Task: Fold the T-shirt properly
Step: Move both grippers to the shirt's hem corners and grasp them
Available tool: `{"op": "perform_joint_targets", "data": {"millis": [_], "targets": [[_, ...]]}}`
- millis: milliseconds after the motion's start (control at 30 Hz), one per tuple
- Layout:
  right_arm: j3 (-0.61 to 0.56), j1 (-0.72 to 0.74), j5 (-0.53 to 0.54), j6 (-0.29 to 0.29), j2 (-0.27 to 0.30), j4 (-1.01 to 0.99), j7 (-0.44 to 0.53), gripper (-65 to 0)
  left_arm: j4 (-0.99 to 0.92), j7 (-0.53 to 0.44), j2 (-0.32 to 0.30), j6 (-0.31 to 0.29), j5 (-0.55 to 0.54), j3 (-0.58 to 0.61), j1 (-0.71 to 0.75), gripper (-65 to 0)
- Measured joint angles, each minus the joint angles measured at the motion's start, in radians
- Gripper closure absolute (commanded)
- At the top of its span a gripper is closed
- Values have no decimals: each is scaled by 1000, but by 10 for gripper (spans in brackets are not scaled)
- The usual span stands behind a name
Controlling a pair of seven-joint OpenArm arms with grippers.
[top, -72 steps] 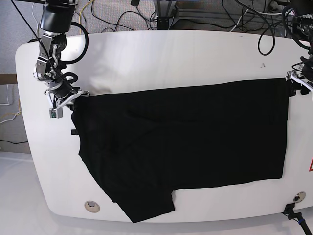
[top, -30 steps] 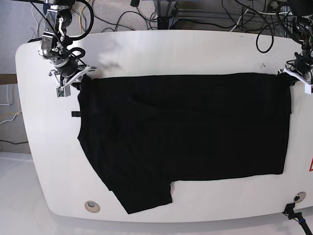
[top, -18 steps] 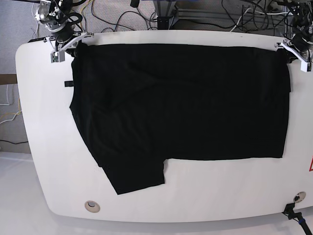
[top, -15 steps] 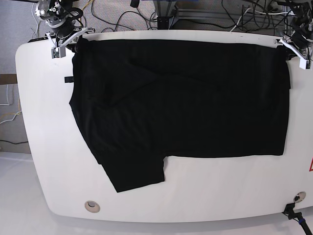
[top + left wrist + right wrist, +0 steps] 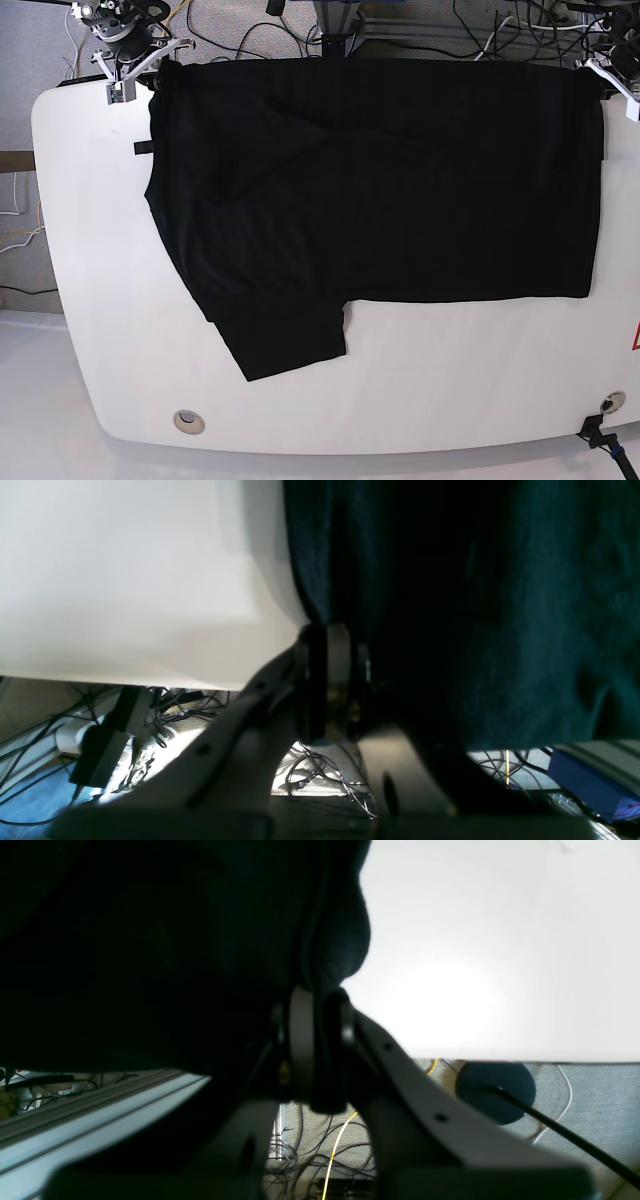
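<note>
Nearest us, we note one short sleeve (image 5: 292, 345) of the T-shirt (image 5: 400, 180) lying flat on the white table (image 5: 90, 300), toward the table's near edge, with bare tabletop beyond it. From there the black body spreads across the table's middle, reaching the far edge. At the table's far corners, we see both grippers pinching the cloth: the right gripper (image 5: 140, 62) holds one far corner, the left gripper (image 5: 608, 72) the other. In the wrist views each pair of fingers (image 5: 325, 680) is pressed together on a fold of fabric, with no gap visible. We judge this two-corner hold keeps the far edge taut and straight, so the cloth stays smooth for folding. No print shows.
</note>
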Motion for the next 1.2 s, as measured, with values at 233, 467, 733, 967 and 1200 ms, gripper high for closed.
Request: {"op": "perform_joint_targets", "data": {"millis": [233, 467, 733, 967, 1200], "targets": [[5, 20, 0, -3, -2, 3, -19, -167, 1, 25, -23, 7, 16, 5, -21, -349], [37, 51, -24, -9, -22, 152, -98, -489, 150, 45, -47, 13, 33, -94, -26, -349], [33, 251, -43, -4, -23, 153, -214, -489, 228, 50, -44, 3, 33, -140, -269, -349], [31, 547, -32, 2, -23, 142, -398, -489, 0, 47, -43, 7, 50, 14, -593, -349], [-1, 745, -53, -16, -14, -88, -417, -489, -290, 40, -30, 8, 273, 126, -899, -349]]}}
